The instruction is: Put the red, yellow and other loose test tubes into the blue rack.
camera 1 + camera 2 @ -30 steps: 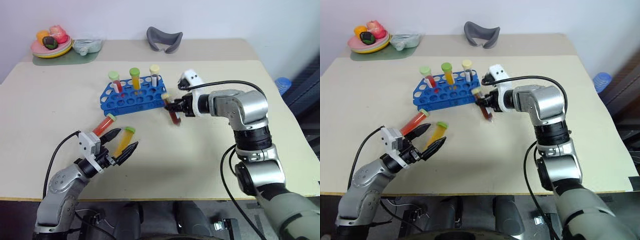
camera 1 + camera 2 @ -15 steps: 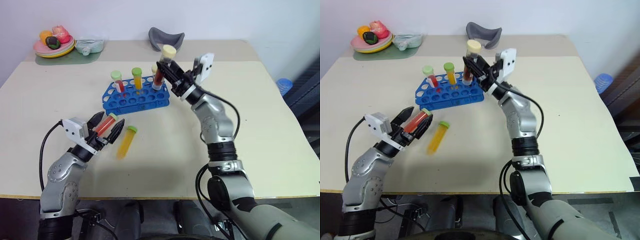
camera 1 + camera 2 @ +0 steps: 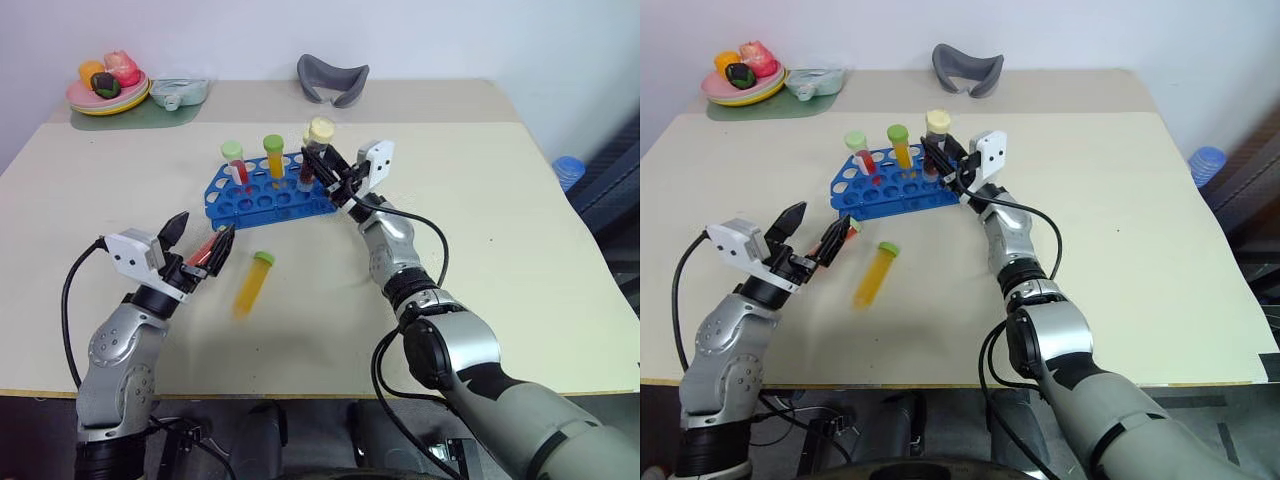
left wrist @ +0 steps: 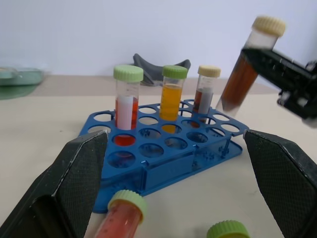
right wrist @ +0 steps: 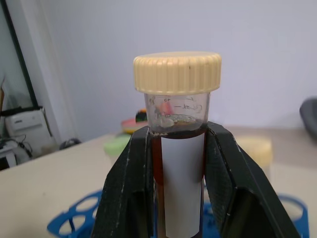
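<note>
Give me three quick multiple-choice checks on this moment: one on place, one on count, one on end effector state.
1. Where is the loose yellow-orange tube?
A. lying on the table
B. standing in the blue rack
C. on the fruit plate

2. How many tubes stand in the blue rack?
A. one
B. three
C. five

3. What is the right end effector doing?
A. open, holding nothing
B. shut on the dark brown tube
C. shut on the red tube

Answers:
1. A, it lies flat on the table near the left end effector.
2. B, two green-capped tubes and one cream-capped tube stand in holes.
3. B, its fingers clamp the dark brown tube below the cream cap, by the rack's right end.
</note>
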Robot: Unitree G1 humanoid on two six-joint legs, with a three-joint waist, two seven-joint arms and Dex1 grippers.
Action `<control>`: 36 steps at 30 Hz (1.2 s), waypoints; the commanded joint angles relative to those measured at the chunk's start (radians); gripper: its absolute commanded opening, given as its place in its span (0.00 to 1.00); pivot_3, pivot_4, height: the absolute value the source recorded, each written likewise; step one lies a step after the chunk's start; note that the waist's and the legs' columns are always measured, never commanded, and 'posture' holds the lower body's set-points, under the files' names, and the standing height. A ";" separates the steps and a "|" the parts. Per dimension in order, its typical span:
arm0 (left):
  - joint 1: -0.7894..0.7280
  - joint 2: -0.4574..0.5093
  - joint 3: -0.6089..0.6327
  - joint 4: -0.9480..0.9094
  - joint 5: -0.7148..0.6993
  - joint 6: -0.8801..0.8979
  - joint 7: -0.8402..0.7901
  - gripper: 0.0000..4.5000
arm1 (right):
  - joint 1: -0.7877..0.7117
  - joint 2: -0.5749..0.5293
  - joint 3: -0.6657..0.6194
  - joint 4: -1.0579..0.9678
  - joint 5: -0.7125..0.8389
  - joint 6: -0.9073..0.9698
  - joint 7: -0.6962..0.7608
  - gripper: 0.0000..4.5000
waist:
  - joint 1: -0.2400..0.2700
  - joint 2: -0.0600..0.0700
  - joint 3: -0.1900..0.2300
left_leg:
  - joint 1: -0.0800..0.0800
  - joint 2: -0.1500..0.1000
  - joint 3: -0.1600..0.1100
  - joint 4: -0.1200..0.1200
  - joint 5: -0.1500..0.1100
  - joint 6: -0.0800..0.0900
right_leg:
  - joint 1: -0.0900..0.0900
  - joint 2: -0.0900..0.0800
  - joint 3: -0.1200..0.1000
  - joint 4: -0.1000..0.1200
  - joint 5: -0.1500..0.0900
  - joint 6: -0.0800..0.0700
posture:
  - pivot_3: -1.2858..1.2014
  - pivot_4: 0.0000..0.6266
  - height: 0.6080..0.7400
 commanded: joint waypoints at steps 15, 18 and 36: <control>0.003 0.018 0.030 -0.065 -0.016 0.002 0.021 1.00 | -0.022 -0.019 -0.047 0.062 -0.022 -0.063 -0.020 0.19 | 0.000 0.000 0.000 | 0.000 0.000 0.000 0.000 0.000 -0.001 | 0.000 0.000 0.000 0.000 0.000 0.000 | 0.52 0.24 1.00; -0.002 0.021 0.031 -0.063 -0.014 0.000 0.020 1.00 | -0.025 -0.022 -0.052 0.065 -0.026 -0.064 -0.026 0.19 | 0.000 0.000 0.000 | 0.000 0.000 0.000 0.000 0.000 -0.001 | 0.000 0.000 0.000 0.000 0.000 0.000 | 0.52 0.24 1.00; 0.002 0.020 -0.004 -0.082 0.001 -0.020 -0.013 1.00 | -0.041 -0.041 -0.051 0.093 -0.070 -0.054 -0.054 0.19 | -0.001 0.000 0.000 | 0.000 0.000 0.001 0.000 0.001 -0.002 | 0.000 0.000 0.000 0.001 0.000 0.000 | 0.52 0.24 1.00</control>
